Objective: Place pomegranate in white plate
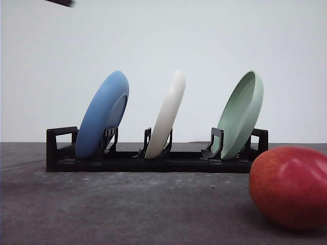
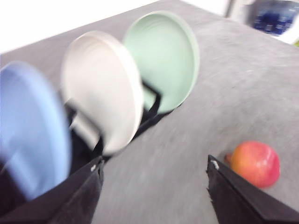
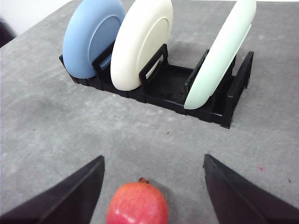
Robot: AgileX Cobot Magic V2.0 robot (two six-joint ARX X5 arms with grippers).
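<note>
The red pomegranate (image 1: 290,188) lies on the grey table at the front right, its tan nub toward the rack (image 3: 138,205). The white plate (image 1: 166,117) stands on edge in the middle slot of a black rack, and is also seen in both wrist views (image 3: 140,44) (image 2: 103,88). My right gripper (image 3: 153,157) is open above the table, and the fruit lies ahead of and below its fingers (image 3: 70,196), untouched. My left gripper (image 2: 154,159) is open and holds nothing. It hangs near the rack, with the pomegranate (image 2: 254,163) off beside one finger. The left wrist view is blurred.
The black rack (image 1: 56,153) spans the back of the table. A blue plate (image 1: 104,112) leans in its left slot and a pale green plate (image 1: 242,112) in its right slot. Bare grey tabletop (image 1: 127,209) lies in front of the rack.
</note>
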